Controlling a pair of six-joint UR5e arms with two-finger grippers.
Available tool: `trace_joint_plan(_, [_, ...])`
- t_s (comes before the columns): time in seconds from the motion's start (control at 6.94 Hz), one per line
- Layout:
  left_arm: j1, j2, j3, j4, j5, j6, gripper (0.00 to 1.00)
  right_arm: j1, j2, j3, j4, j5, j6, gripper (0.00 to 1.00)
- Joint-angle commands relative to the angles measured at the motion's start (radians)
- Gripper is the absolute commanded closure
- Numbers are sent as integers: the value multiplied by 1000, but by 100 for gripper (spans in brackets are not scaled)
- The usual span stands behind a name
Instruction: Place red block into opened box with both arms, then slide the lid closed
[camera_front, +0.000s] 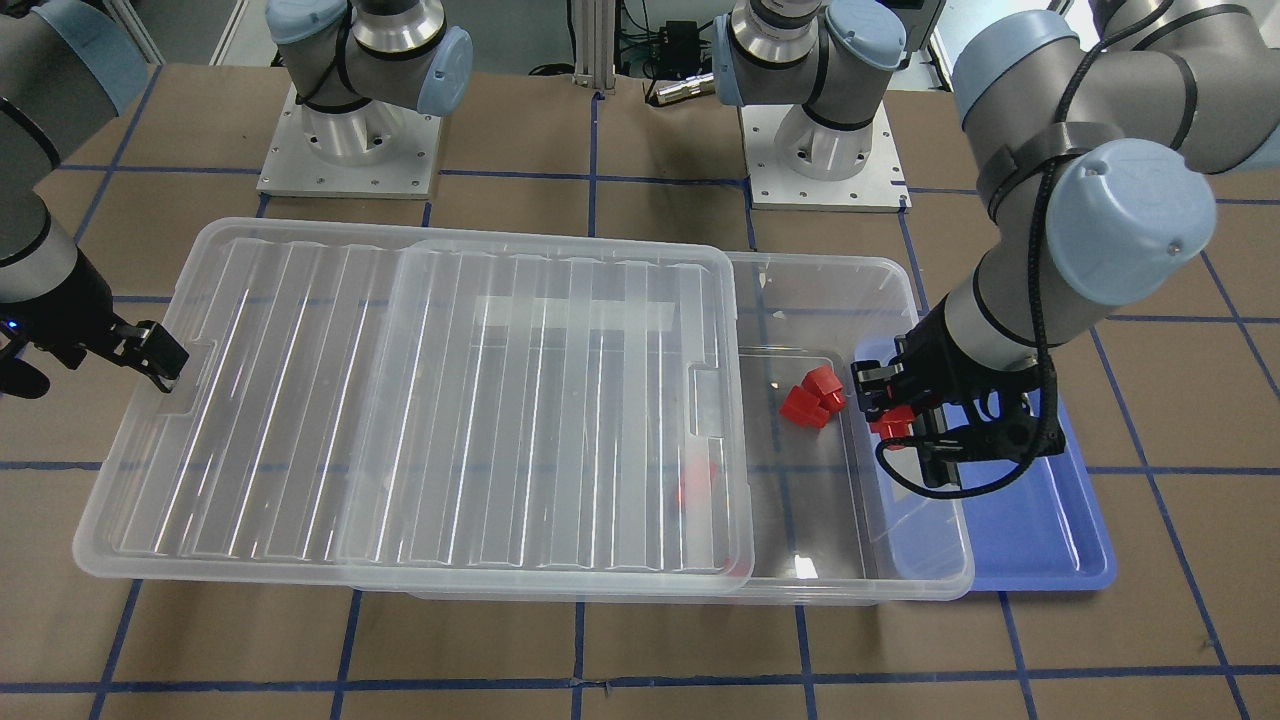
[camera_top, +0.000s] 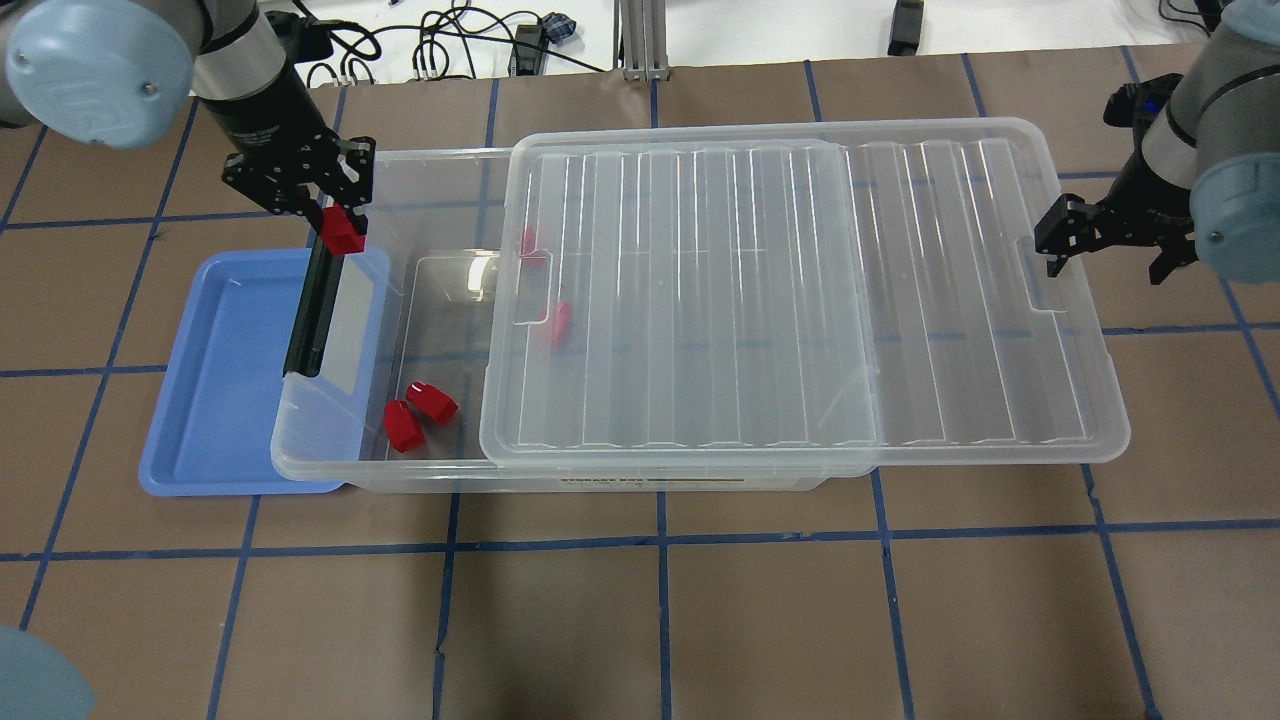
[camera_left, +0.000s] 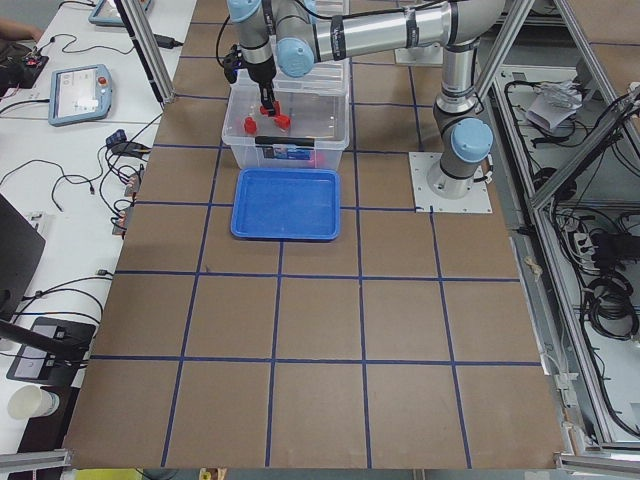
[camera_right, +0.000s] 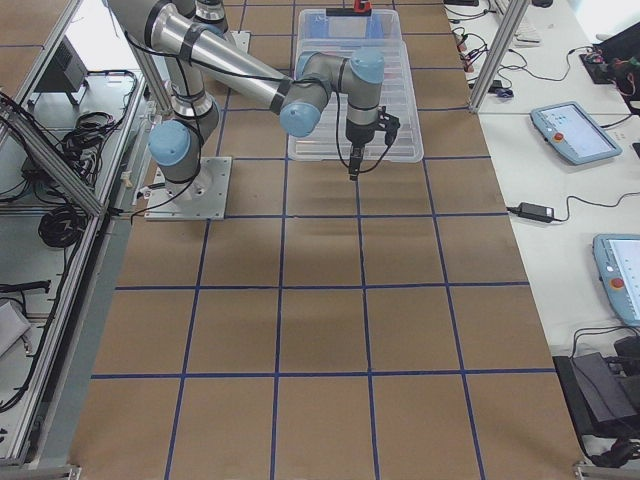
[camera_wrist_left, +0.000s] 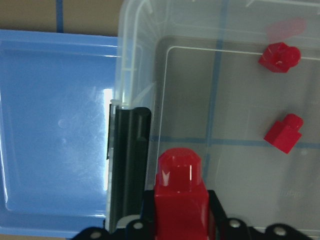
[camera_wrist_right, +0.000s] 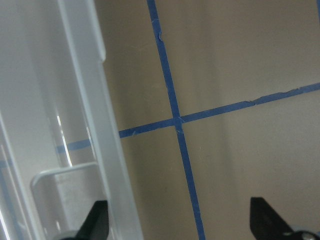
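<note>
My left gripper (camera_top: 337, 218) is clenched on the red block (camera_wrist_left: 181, 192), hovering at the rim beside the black latch bar (camera_top: 308, 320), at the left end of the box (camera_top: 430, 157). If I let go here, it may clip the bar and bounce left into the blue tray (camera_top: 220, 400). My right gripper (camera_top: 1104, 262) hangs spread at the right edge of the lid (camera_top: 800, 300). An off-centre push could skew it.

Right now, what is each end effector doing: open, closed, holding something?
Left end effector: closed, holding a red block.
Right end effector: open, holding nothing, at the lid end.
</note>
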Motion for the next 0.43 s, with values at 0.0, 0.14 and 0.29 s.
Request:
trace_joint_plan(0.0, [-14,-5,-56,49,-2,-14,100,9,-33,-44,59,11,2,0])
trace_joint_plan(0.14, [-14,-5,-81,73,-2,-15,100,33,-57,-140,187,18,9,0])
trace_joint_plan(0.29, [-14,-7,-102,94,-3,-15,100,85,-59,-229,289,49,23,0])
